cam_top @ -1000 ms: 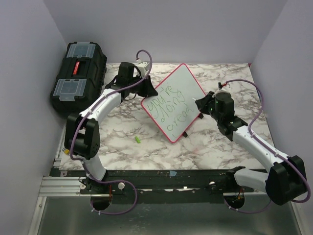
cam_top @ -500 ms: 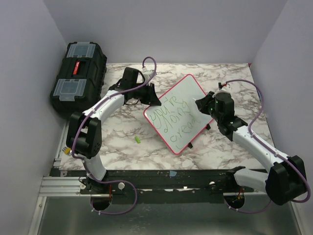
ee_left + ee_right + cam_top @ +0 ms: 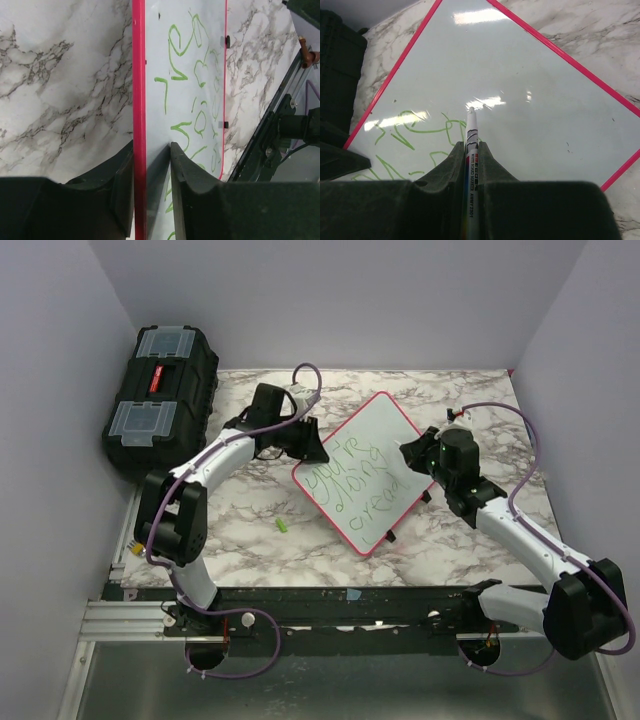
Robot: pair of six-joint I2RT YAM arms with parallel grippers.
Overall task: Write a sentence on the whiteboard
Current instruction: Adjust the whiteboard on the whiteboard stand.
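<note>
The whiteboard [image 3: 385,430], white with a red-pink frame, lies at an angle in the middle of the table. The sentence [image 3: 355,475] runs across it in green lettering, also seen as the sentence [image 3: 192,85] in the left wrist view. My left gripper [image 3: 308,445] straddles the board's left edge [image 3: 138,75]. Its jaws are slightly apart, with a dark gap between one finger [image 3: 182,170] and the board face. My right gripper [image 3: 471,145] is shut on a white marker [image 3: 471,155], whose tip hovers over the board [image 3: 530,75] near the lettering [image 3: 415,127].
A black toolbox [image 3: 160,395] with clear lid compartments stands at the back left. A small green cap [image 3: 282,526] lies on the marble table [image 3: 250,510] in front of the board. Purple walls close in the left, right and back sides.
The whiteboard and my left gripper shifted toward the front. The left jaws have loosened around the board's edge. The right gripper with the marker has barely moved.
</note>
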